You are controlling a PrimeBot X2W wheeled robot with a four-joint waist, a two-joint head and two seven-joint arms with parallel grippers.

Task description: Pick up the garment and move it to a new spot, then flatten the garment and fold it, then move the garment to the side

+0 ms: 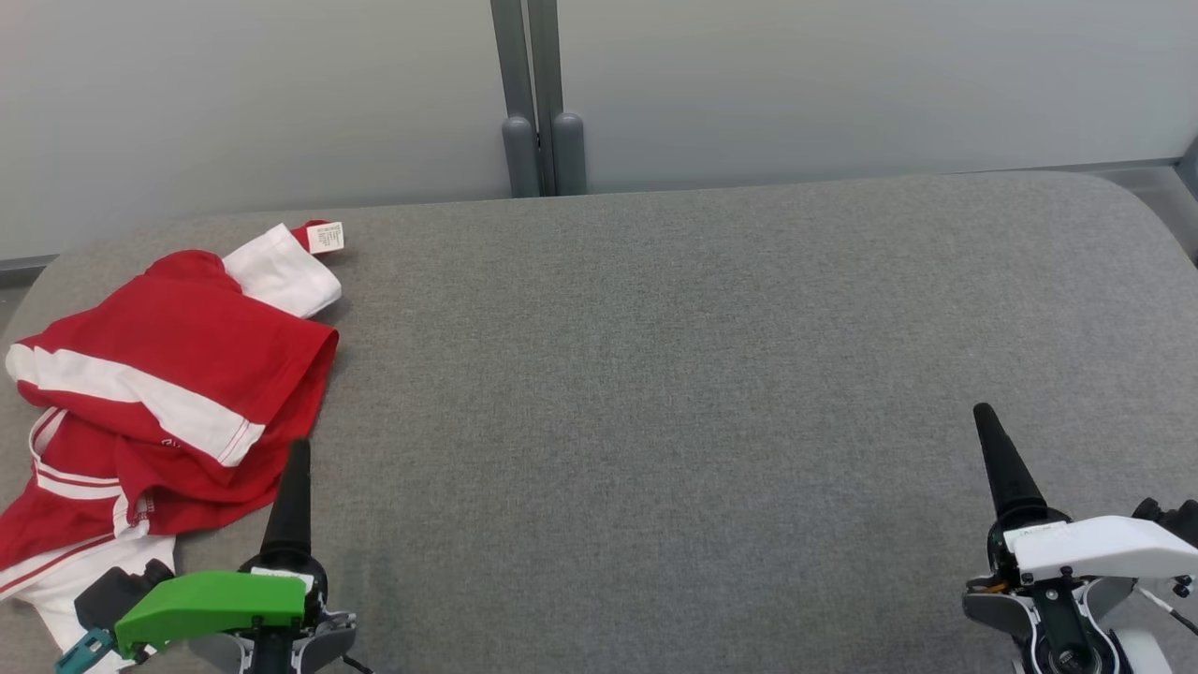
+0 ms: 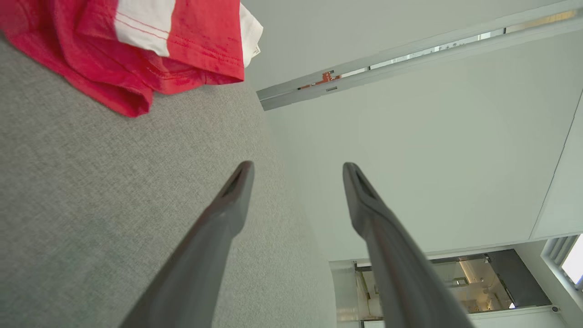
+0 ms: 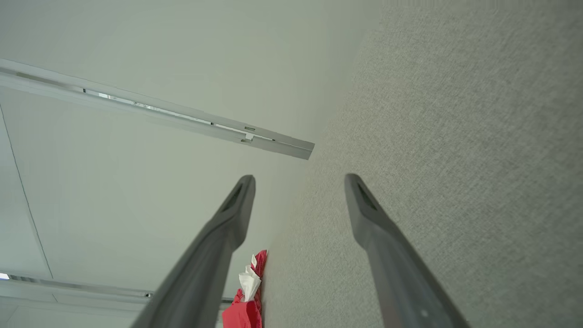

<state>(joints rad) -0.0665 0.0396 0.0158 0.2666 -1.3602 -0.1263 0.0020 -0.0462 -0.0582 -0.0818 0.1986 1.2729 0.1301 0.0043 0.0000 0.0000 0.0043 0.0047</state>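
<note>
A red garment with white stripes and a white tag lies crumpled at the left end of the grey padded table. My left gripper stands at the lower left, its tip just beside the garment's lower right edge, touching nothing. In the left wrist view its fingers are spread apart with nothing between them, and the garment lies ahead at the upper left. My right gripper is at the lower right, far from the cloth. Its fingers are apart and empty, and the garment shows small in the distance.
A pale wall with a grey vertical post runs behind the table's far edge. The table's rounded right corner lies at the back right. Grey surface stretches between the two grippers.
</note>
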